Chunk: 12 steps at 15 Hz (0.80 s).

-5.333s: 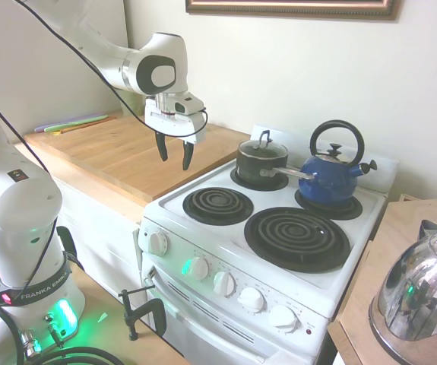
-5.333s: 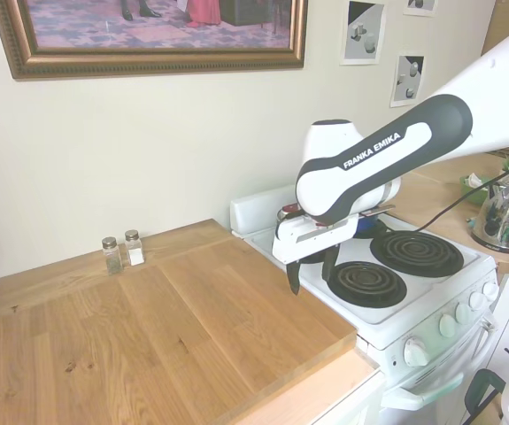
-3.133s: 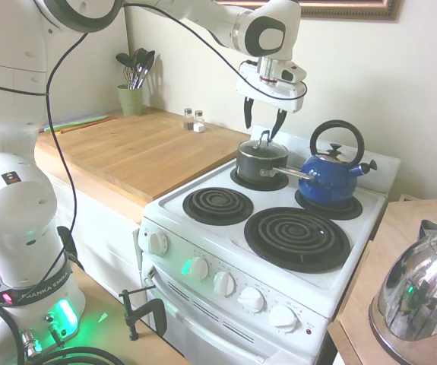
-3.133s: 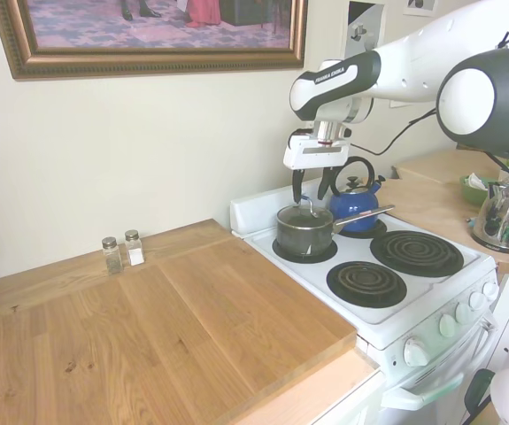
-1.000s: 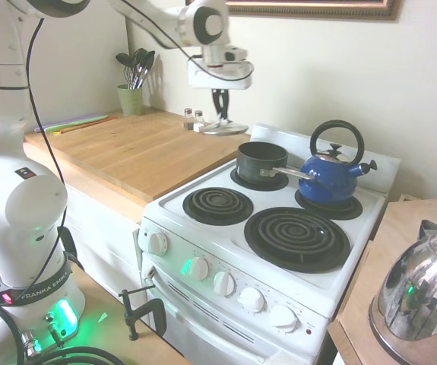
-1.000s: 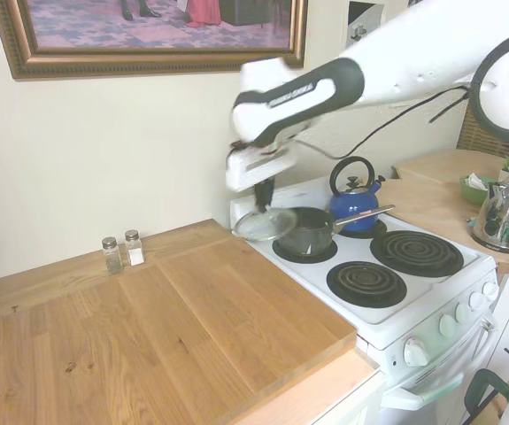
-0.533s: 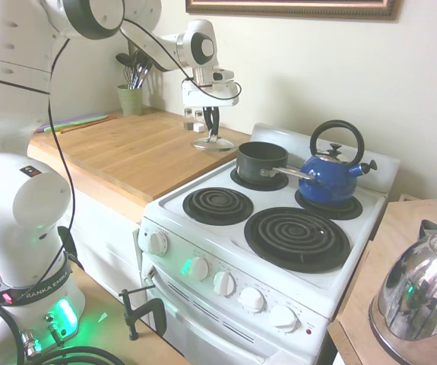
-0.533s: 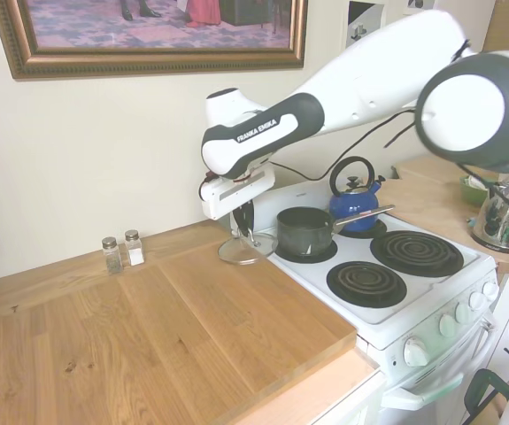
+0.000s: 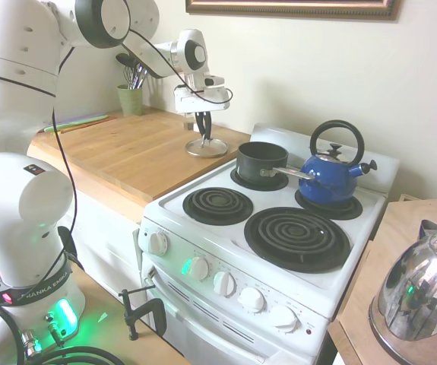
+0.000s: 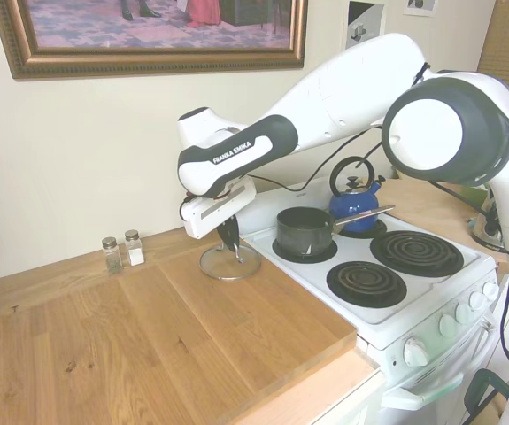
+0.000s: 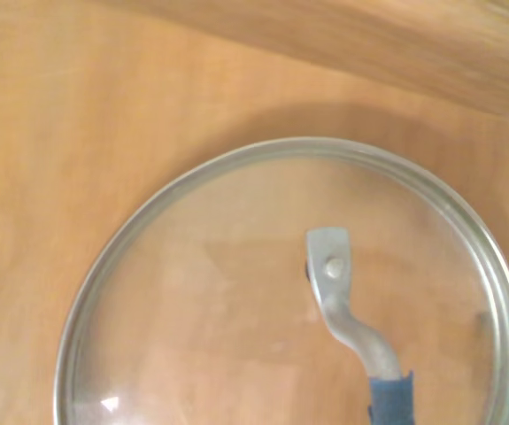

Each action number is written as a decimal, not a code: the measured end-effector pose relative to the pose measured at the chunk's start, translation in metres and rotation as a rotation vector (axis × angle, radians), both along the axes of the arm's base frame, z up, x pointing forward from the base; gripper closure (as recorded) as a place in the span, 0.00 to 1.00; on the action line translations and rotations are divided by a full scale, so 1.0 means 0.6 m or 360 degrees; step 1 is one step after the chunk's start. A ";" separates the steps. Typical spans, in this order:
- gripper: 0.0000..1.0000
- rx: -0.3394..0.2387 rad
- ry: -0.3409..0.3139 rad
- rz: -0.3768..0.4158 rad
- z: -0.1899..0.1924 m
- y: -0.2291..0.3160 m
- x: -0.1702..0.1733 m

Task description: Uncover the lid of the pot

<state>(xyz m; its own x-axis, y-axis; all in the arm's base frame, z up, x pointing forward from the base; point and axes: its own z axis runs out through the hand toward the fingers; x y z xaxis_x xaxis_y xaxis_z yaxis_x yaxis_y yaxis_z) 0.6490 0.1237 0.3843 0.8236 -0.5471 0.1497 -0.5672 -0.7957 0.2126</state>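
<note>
on the wooden bench beside the white electric stove, the white franka arm reaches down from the stove side so its gripper stands over the glass lid, which lies flat on the wood just off the stove's edge. the jaws look drawn narrow around the lid's upright loop handle, apparently gripping it, though the exterior views show them only as a dark pair pressed close together. the wrist view shows the lid's silver rim lying level on the grain, with nothing under it, which suggests it has been set down here to keep it off the burners and out of the pot's way. the pot sits open on the back burner, well apart from the lid, its long silver handle pointing toward the blue kettle on the neighbouring burner. so the uncovering looks essentially done; what remains, in my judgement, is letting go and lifting clear without dragging the lid. further along the bench stand two small shakers against the cream wall, and a green cup of utensils at the far end. a framed picture hangs above, and a chrome kettle sits on the other counter.
</note>
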 end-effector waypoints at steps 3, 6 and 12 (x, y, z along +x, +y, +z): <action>0.00 -0.0015 0.0026 -0.0007 -0.001 0.008 -0.005; 0.00 -0.0005 0.0048 -0.0036 0.000 -0.006 -0.004; 0.00 0.0056 0.0092 -0.0014 0.024 -0.018 -0.004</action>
